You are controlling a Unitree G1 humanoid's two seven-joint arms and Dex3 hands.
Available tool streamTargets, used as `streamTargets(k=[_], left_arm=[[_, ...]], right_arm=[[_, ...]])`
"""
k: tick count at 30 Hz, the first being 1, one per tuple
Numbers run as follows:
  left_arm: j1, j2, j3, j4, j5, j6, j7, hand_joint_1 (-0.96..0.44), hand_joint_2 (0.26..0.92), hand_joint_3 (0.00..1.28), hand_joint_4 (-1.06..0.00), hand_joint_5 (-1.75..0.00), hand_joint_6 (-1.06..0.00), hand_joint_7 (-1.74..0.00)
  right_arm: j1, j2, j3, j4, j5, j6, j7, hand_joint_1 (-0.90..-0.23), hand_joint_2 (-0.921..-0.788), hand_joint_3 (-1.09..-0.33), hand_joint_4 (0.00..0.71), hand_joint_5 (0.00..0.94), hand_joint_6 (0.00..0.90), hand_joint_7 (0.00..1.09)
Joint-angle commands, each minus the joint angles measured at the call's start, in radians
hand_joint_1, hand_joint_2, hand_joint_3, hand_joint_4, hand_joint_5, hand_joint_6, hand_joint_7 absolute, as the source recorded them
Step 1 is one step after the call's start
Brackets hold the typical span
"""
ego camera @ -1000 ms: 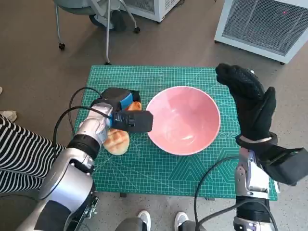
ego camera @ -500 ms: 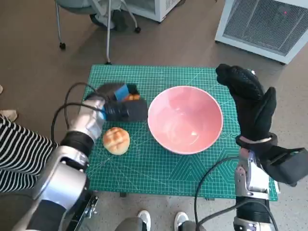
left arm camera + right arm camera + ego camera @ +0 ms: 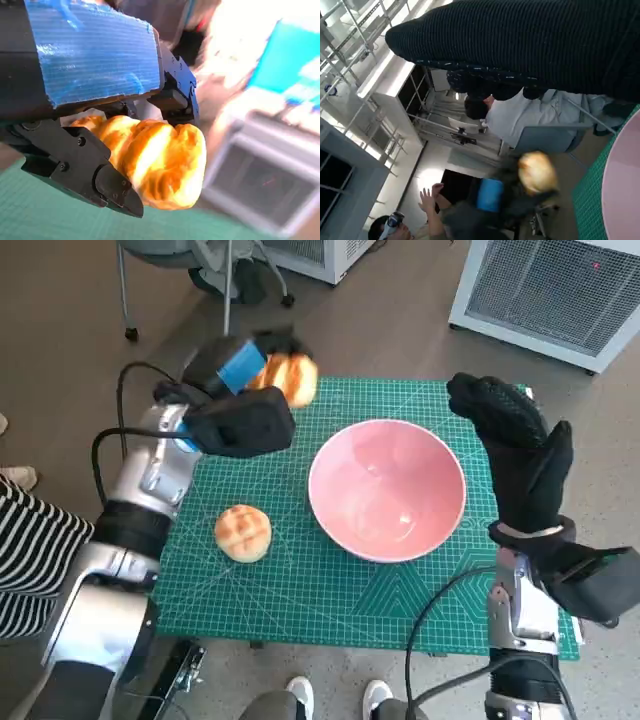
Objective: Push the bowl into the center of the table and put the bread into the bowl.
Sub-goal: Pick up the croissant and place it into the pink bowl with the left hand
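Two breads in play, one pink bowl [image 3: 387, 488] as the landmark, sitting on the green cutting mat [image 3: 330, 590] that covers the tabletop, roughly mid-mat and slightly toward the robot's right.

Left of the bowl: round scored bun [image 3: 243, 532] lies on the mat, near the bowl's left rim but not touching it.

Up-left of the bowl: left robot hand [image 3: 243, 390], blue tape on its back, is lifted clear of the mat and grips the twisted golden bread [image 3: 288, 377]. Left wrist view shows the same bread [image 3: 160, 162] clamped between the black fingers [image 3: 112, 187], glossy crust, one end sticking out past the fingertips. The held bread is beyond the bowl's far-left rim, not over the bowl. It shows blurred in the right wrist view [image 3: 536, 172].

Bowl interior is visible with nothing in it.

Right of the bowl: right robot hand [image 3: 515, 455] in the black glove is raised, fingers held together, holding nothing, just beside the bowl's right rim; contact with the rim can't be confirmed.

Beyond the bowl, off the tabletop: chair legs [image 3: 225, 300] on the floor, and a white louvred unit [image 3: 550, 290] further to the right.
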Motion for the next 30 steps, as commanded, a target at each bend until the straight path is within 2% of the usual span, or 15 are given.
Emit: streamTargets(k=[1, 7, 14, 25, 30], left_arm=[[0.100, 0.008, 0.019, -0.226, -0.014, 0.019, -0.043, 0.00, 0.904, 0.01, -0.86, -1.01, -0.66, -1.10], [0.153, -0.003, 0.001, -0.368, 0.006, 0.033, -0.093, 0.00, 0.898, 0.00, -0.85, -0.98, -0.70, -1.09], [0.192, -0.027, -0.033, -0.416, 0.002, -0.003, -0.144, 0.00, 0.887, 0.00, -0.86, -0.97, -0.74, -1.05], [0.200, -0.076, -0.106, -0.330, 0.010, -0.095, -0.199, 0.00, 0.915, 0.01, -0.81, -1.05, -0.65, -1.12], [0.191, -0.090, -0.133, -0.278, 0.030, -0.126, -0.203, 0.00, 0.918, 0.01, -0.80, -1.08, -0.65, -1.11]], right_arm=[[0.019, -0.005, 0.002, 0.013, -0.006, 0.011, 0.003, -0.714, -0.921, -0.705, 0.197, 0.001, 0.126, 0.39], [0.020, -0.004, 0.003, 0.014, -0.005, 0.012, 0.002, -0.713, -0.921, -0.710, 0.196, 0.000, 0.120, 0.39], [0.022, -0.005, 0.001, 0.014, 0.001, 0.017, 0.005, -0.713, -0.921, -0.710, 0.196, 0.000, 0.115, 0.39], [0.031, -0.008, -0.003, 0.003, 0.006, 0.022, 0.005, -0.714, -0.921, -0.709, 0.197, 0.001, 0.114, 0.39], [0.032, -0.009, -0.006, -0.001, 0.010, 0.026, 0.005, -0.714, -0.921, -0.709, 0.197, 0.001, 0.113, 0.39]])
